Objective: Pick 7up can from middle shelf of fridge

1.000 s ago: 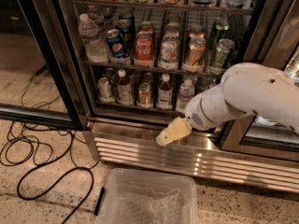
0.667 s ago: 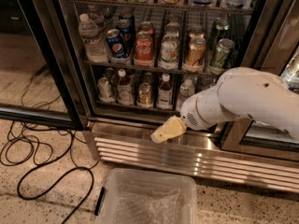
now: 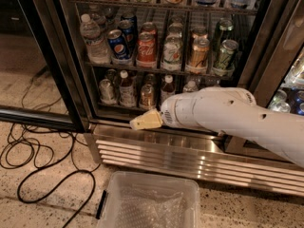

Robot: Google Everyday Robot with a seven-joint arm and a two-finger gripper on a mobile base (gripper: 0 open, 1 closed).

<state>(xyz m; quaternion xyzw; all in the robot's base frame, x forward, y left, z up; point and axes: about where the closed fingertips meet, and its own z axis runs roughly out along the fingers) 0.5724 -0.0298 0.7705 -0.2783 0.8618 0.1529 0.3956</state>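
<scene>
The cream-tan gripper (image 3: pixel 146 120), on a white arm (image 3: pixel 228 115), hangs just above the ribbed silver grille (image 3: pixel 180 158) of the black-framed fridge (image 3: pixel 54 56). Up beyond the gripper, on the grey wire middle shelf (image 3: pixel 156 70), the 7up can (image 3: pixel 172 52) is pale silver-white with green print. It stands between a red can (image 3: pixel 146 49) and a gold-tan can (image 3: pixel 198 53).
</scene>
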